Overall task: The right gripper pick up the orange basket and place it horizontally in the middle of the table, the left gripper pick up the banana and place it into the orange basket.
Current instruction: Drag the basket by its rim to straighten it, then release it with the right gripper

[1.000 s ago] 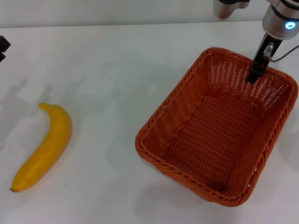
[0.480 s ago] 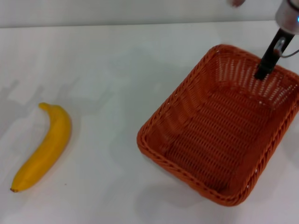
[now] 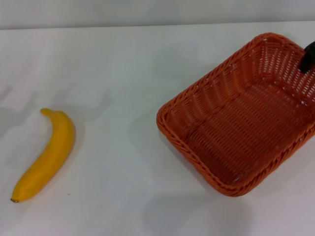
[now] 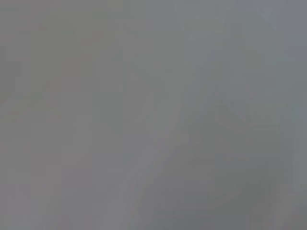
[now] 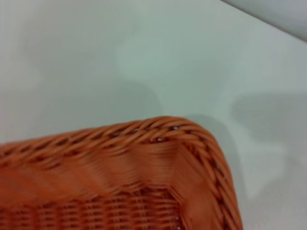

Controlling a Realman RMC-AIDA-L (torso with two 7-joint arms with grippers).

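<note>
On the far right rim: my right hand (image 3: 308, 56) seems clamped on the orange basket (image 3: 241, 118), grip barely visible.
Doing it well: swing basket level, mid-surface (image 3: 123, 64), short of banana (image 3: 45, 155).

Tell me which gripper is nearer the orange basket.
Right. The right gripper sits at the orange basket's far right wall. The left gripper appears in no view.

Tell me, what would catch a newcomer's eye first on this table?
First, the large orange woven wicker basket, sitting tilted on the right side of the plain white tabletop with nothing inside. A slim black tool of the right arm reaches its far rim at the picture's right edge. Far off on the left lies a single yellow curved banana, alone and untouched.
</note>
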